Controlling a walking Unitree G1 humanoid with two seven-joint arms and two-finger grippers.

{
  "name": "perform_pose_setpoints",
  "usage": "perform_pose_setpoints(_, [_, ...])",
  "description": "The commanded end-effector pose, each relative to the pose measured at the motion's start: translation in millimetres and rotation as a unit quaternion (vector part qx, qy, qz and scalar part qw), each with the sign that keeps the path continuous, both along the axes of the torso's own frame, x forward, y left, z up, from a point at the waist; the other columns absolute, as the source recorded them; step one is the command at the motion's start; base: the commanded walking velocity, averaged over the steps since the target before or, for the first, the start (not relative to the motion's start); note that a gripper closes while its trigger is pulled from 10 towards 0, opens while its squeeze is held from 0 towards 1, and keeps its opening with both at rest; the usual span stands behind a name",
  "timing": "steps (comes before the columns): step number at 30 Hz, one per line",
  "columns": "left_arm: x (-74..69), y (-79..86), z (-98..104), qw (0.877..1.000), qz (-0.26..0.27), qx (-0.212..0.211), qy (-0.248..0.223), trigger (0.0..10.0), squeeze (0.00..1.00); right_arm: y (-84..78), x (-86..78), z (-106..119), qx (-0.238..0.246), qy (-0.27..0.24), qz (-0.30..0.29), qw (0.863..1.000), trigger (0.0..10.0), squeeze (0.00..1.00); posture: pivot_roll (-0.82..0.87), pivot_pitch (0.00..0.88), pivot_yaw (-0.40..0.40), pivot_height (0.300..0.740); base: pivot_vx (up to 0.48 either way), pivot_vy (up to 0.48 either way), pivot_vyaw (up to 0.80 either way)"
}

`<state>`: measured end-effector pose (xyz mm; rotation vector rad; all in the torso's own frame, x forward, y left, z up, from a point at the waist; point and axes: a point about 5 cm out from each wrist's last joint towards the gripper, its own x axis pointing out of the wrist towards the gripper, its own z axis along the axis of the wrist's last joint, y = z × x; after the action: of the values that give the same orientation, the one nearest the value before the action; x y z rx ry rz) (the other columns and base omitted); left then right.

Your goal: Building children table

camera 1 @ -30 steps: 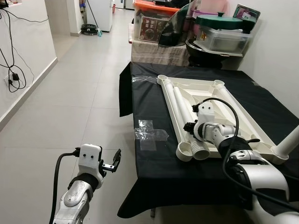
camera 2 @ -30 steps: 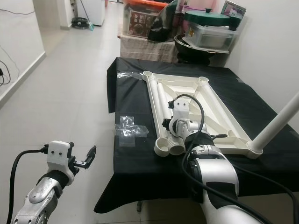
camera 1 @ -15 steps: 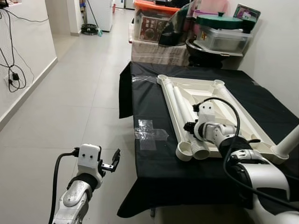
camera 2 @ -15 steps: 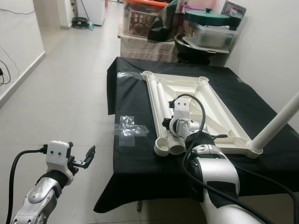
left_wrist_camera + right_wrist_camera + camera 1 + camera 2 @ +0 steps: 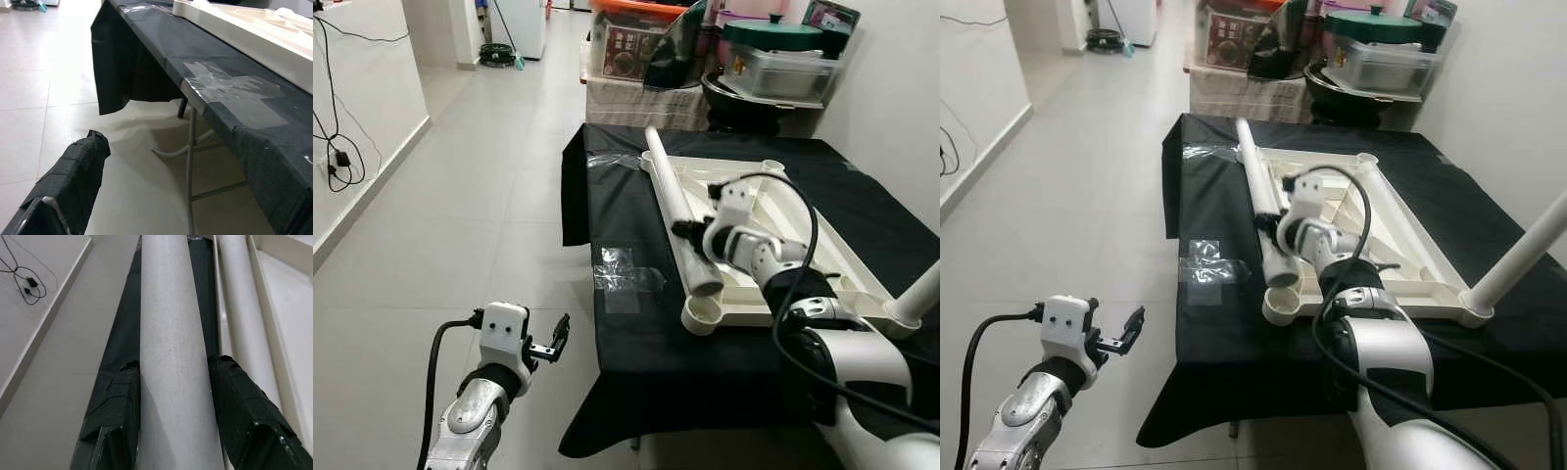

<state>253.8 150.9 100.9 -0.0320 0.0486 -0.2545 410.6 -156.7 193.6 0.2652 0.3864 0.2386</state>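
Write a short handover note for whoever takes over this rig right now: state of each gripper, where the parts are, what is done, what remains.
Right gripper: shut on a long white plastic tube leg, held raised at a slant above the left rim of the upturned white plastic tabletop.
Left gripper: open, idle over the floor beside the black-covered table.
Another white tube leg lies in the tabletop.
Done: one upright white leg stands in the near right corner socket.
Left: seat the held leg, perhaps in the open near left socket, then the rest.

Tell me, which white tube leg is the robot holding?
The long white plastic tube lifted above the tabletop's left edge, clamped in the right tool. Another white tube lies loose beside it.
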Motion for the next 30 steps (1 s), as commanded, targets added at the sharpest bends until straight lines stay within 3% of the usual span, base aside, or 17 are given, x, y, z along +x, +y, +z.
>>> perform_pose_setpoints(1, [0.6, -0.9, 1, 1.000, -0.007, -0.005, 0.000, 10.0, 0.00, -3.4, 2.3, 9, 0.016, -0.021, -0.012, 1.000, 10.0, 0.00, 0.09, 0.000, -0.128, 0.740, 0.000, 0.000, 0.00])
perform_pose_setpoints(4, [0.8, -0.6, 6, 1.000, -0.014, -0.021, -0.005, 10.0, 0.00, -4.1, 4.4, 19, 0.048, -0.040, -0.021, 0.998, 10.0, 0.00, 0.09, 0.000, -0.126, 0.740, 0.000, 0.000, 0.00])
perform_pose_setpoints(5, [0.0, -4.4, 15, 0.997, -0.037, -0.067, -0.012, 10.0, 0.00, 1.3, 5.2, 26, 0.074, -0.060, -0.009, 0.995, 10.0, 0.00, 0.09, 0.000, -0.123, 0.740, 0.000, 0.000, 0.00])
perform_pose_setpoints(7, [-4.8, -16.3, 33, 0.983, -0.106, -0.144, -0.027, 10.0, 0.00, 19.2, 3.4, 37, 0.132, -0.092, 0.036, 0.986, 10.0, 0.00, 0.09, 0.000, -0.120, 0.740, 0.000, 0.000, 0.00])
perform_pose_setpoints(10, [-7.7, -21.4, 41, 0.974, -0.138, -0.178, -0.034, 10.0, 0.00, 32.0, -0.1, 42, 0.163, -0.108, 0.071, 0.978, 10.0, 0.00, 0.10, 0.000, -0.115, 0.740, 0.000, 0.000, 0.00])
perform_pose_setpoints(12, [-13.8, -27.4, 52, 0.955, -0.191, -0.221, -0.041, 10.0, 0.00, 57.6, -12.0, 46, 0.202, -0.130, 0.145, 0.960, 10.0, 0.00, 0.10, 0.000, -0.108, 0.740, 0.000, 0.000, 0.00])
perform_pose_setpoints(13, [-13.8, -27.4, 52, 0.955, -0.191, -0.221, -0.041, 10.0, 0.00, 57.6, -12.0, 46, 0.202, -0.130, 0.145, 0.960, 10.0, 0.00, 0.10, 0.000, -0.108, 0.740, 0.000, 0.000, 0.00])
perform_pose_setpoints(15, [-17.7, -30.0, 56, 0.943, -0.224, -0.244, -0.038, 10.0, 0.00, 78.1, -23.8, 43, 0.222, -0.134, 0.191, 0.947, 10.0, 0.00, 0.10, 0.000, -0.106, 0.740, 0.000, 0.000, 0.00])
perform_pose_setpoints(17, [-19.1, -30.5, 57, 0.938, -0.237, -0.249, -0.032, 10.0, 0.00, 89.9, -31.4, 41, 0.224, -0.137, 0.215, 0.941, 10.0, 0.00, 0.10, 0.000, -0.104, 0.740, 0.000, 0.000, 0.00])
perform_pose_setpoints(21, [-19.4, -30.5, 57, 0.938, -0.241, -0.248, -0.030, 10.0, 0.00, 96.3, -37.4, 40, 0.223, -0.141, 0.236, 0.935, 10.0, 0.00, 0.11, 0.000, -0.106, 0.740, 0.000, 0.000, 0.00])
perform_pose_setpoints(24, [-17.6, -25.5, 55, 0.939, -0.234, -0.253, -0.022, 10.0, 0.00, 109.6, -58.5, 46, 0.236, -0.161, 0.302, 0.910, 10.0, 0.00, 0.11, 0.000, -0.101, 0.740, 0.000, 0.000, 0.00])
perform_pose_setpoints(30, [-14.7, -20.9, 56, 0.939, -0.226, -0.259, -0.016, 10.0, 0.00, 112.7, -75.2, 51, 0.240, -0.175, 0.339, 0.893, 10.0, 0.00, 0.11, 0.000, -0.097, 0.740, 0.000, 0.000, 0.00])
